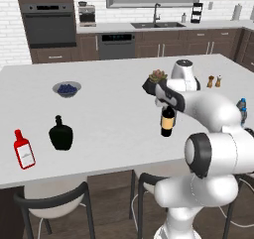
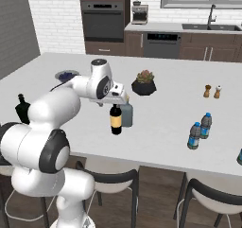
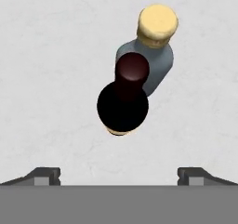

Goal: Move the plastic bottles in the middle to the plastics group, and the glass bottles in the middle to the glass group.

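Two rear base views, one overhead hand view

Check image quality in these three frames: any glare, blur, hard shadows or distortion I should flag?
Left base view: flat, even light, no glare; the black flask reads as a near-featureless silhouette. Right base view: equally even; the wine bottle casts only a faint shadow on the counter. Hand view: sharp, looking steeply down, so the wine bottle and grey bottle look strongly foreshortened and overlap.
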Motion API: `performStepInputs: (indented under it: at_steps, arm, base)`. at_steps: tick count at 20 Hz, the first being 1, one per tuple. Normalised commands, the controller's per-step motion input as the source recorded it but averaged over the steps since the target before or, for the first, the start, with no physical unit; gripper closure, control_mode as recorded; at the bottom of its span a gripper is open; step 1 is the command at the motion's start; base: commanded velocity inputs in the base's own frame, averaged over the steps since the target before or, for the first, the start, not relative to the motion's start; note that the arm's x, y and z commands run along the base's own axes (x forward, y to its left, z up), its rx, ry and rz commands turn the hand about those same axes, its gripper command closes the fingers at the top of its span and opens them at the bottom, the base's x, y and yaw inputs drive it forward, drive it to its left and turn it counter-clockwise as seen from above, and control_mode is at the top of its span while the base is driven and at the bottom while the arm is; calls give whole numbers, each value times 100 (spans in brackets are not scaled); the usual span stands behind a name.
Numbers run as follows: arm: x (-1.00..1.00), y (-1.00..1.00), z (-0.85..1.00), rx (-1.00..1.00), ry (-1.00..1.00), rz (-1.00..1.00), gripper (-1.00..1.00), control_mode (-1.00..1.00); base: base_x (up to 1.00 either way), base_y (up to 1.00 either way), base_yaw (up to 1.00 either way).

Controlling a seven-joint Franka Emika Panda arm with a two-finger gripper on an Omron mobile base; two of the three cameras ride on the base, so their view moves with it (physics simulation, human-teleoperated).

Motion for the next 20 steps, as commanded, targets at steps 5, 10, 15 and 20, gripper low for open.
performStepInputs:
  at_steps: [5, 10, 15, 20]
  arm:
    - [0, 0, -4, 0, -10, 0, -100, -100]
    - [0, 0, 0, 0, -22, 0, -100, -100]
    - [18, 0, -19, 0, -9, 0, -100, -100]
    - [43, 0, -7, 0, 0, 0, -100, -100]
  base:
    - [0, 0, 0]
    - [0, 0, 0]
    - [0, 0, 0]
    - [0, 0, 0]
